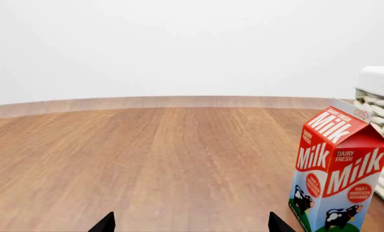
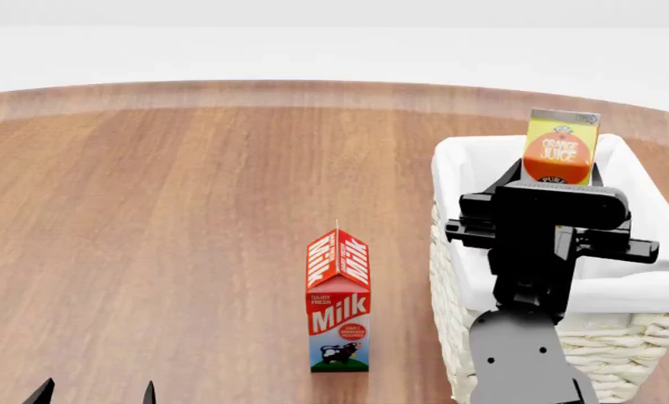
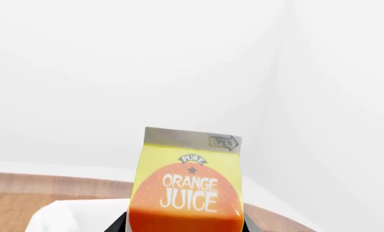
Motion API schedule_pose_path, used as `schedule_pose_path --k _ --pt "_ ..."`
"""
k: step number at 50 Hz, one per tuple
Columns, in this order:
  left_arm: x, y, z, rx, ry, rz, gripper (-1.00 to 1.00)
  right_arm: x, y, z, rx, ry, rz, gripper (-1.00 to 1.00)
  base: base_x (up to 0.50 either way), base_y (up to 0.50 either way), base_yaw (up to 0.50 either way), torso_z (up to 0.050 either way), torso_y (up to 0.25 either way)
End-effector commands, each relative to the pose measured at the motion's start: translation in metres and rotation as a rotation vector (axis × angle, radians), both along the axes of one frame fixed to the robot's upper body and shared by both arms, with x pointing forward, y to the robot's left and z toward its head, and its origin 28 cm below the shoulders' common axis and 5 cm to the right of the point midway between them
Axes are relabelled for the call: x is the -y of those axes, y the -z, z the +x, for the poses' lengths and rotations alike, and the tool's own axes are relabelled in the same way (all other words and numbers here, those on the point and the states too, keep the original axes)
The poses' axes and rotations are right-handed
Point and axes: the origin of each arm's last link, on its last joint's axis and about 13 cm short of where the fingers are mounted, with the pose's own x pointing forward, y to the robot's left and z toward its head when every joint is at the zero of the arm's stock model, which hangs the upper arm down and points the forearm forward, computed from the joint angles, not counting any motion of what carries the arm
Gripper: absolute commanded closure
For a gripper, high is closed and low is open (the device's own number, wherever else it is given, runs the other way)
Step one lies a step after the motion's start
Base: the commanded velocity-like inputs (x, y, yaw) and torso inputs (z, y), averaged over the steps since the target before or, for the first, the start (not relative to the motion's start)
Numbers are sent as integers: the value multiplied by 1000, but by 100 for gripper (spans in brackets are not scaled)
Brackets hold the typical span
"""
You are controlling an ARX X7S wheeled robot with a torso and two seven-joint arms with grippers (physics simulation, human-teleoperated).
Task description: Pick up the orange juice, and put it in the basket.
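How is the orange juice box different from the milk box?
The orange juice is yellow and orange, while the milk carton is red, white and blue with little cows. The juice is held up over the basket by the right gripper, but the milk stands on the wooden table by itself, to the left of the basket. Both are tall cartons with folded peaked tops, and both are upright.

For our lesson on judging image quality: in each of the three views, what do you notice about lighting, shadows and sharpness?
Head view: even, soft light; the milk carton casts almost no shadow on the wooden table; everything sharp. Left wrist view: the carton's print is crisp, the white background featureless. Right wrist view: the orange juice fills the lower frame, lettering readable, its edges slightly soft; no glare anywhere.
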Motion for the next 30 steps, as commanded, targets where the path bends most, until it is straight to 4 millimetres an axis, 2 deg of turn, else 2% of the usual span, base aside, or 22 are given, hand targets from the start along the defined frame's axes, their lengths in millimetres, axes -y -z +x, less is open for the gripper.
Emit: schedule_pose_path --k 1,30 --pt "0 0 0 0 0 0 -100 -1 -3 1 17 2 -54 100 0 0 0 10 0" --pt "0 0 0 0 0 0 -100 -2 3 -1 -3 11 -68 100 0 0 0 0 1"
